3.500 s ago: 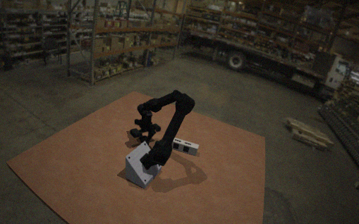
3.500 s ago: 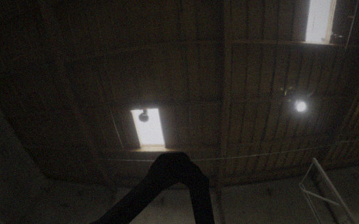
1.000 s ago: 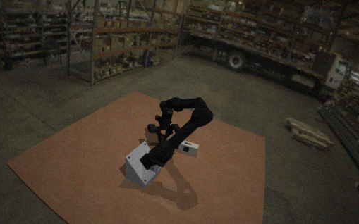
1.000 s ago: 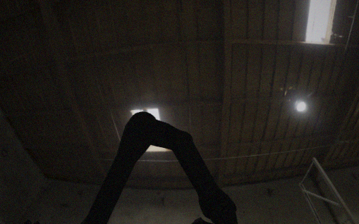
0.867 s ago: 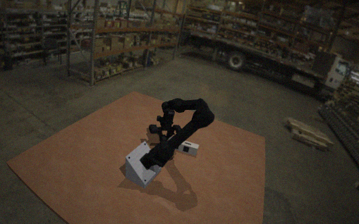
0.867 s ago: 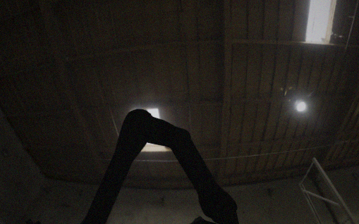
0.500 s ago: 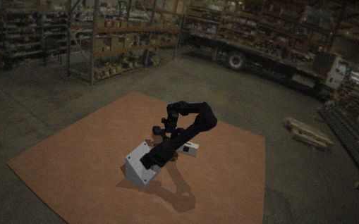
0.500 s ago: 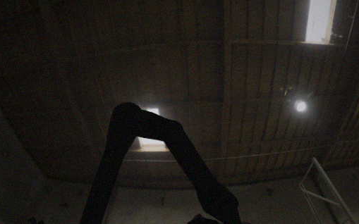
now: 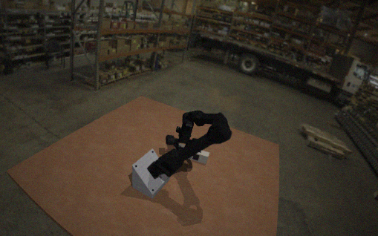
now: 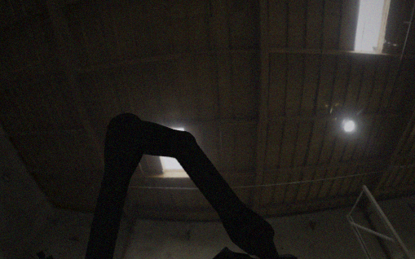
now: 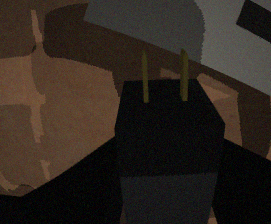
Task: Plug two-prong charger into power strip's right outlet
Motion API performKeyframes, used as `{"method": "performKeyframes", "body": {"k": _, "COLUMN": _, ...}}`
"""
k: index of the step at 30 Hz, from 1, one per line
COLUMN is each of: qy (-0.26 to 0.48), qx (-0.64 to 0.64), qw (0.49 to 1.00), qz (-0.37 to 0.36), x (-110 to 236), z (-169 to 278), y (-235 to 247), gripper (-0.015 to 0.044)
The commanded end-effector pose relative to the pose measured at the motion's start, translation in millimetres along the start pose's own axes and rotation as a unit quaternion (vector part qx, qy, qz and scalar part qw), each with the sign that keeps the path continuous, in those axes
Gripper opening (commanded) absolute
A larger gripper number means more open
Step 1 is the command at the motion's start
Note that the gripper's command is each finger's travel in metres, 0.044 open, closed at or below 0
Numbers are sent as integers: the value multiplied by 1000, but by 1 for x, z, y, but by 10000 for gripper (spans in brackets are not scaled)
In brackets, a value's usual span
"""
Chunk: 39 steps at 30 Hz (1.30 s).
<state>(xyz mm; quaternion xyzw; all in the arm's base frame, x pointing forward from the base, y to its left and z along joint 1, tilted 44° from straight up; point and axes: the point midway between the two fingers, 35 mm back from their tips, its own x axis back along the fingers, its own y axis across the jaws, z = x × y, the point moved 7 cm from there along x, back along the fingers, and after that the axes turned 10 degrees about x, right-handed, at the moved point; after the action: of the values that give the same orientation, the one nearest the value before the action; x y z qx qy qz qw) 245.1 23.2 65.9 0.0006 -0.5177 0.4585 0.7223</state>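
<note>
My gripper (image 11: pixel 163 143) (image 9: pixel 172 141) is shut on the black two-prong charger (image 11: pixel 166 119). In the wrist view its two brass prongs (image 11: pixel 164 76) point up and away from me, toward the grey power strip (image 11: pixel 246 56). The left prong tip stands just short of the strip's near edge, and the right one overlaps it in this view. One dark outlet slot (image 11: pixel 262 19) shows on the strip at the upper right. In the top view the white power strip (image 9: pixel 203 156) lies on the orange mat (image 9: pixel 72 167), partly hidden behind my arm. The charger itself is too small to make out there.
My arm's grey wedge-shaped base (image 9: pixel 144 174) stands on the mat in front of the strip. The exterior view shows only my arm's dark outline (image 10: pixel 189 163) against the ceiling. Shelving, a truck and wooden pallets stand far off the mat.
</note>
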Motion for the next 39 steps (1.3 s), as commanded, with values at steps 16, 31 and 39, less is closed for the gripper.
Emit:
{"method": "performKeyframes", "body": {"k": 16, "qy": 11, "qx": -84, "qw": 996, "qz": 4, "x": -12, "z": 40, "y": -23, "gripper": 0}}
{"method": "performKeyframes", "body": {"k": 31, "qy": 18, "qx": -144, "qw": 989, "qz": 10, "x": -20, "z": 69, "y": -34, "gripper": 0}}
{"method": "performKeyframes", "body": {"k": 39, "qy": 24, "qx": -177, "qw": 984, "qz": 14, "x": -24, "z": 85, "y": -38, "gripper": 0}}
